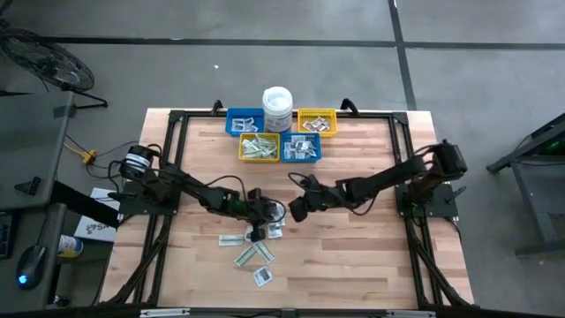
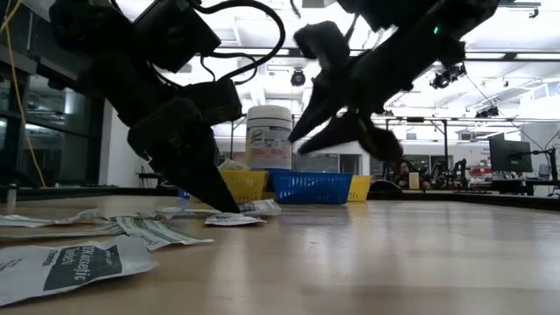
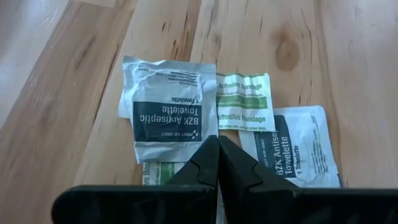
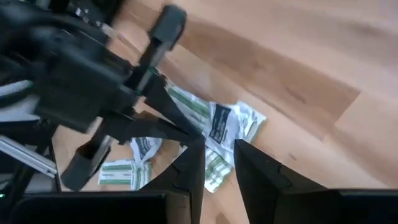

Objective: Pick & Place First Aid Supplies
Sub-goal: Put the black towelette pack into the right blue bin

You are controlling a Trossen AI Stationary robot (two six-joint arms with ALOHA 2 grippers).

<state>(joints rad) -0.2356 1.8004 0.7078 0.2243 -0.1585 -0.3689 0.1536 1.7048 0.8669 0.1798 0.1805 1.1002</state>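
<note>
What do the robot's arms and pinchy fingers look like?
Both arms are dark, nearly black, built from jointed segments. Black cables loop along them; the left arm's base has a round silvery part. The left gripper has two flat black fingers tapering to wedge points. The right gripper has two blocky black fingers with slanted tips. A small green light glows on the right arm in the low view.

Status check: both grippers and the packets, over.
Left gripper shut, tip down on the loose packets. Right gripper parted, empty, hovering beside it. Bins partly filled. Nothing blocking.
</note>
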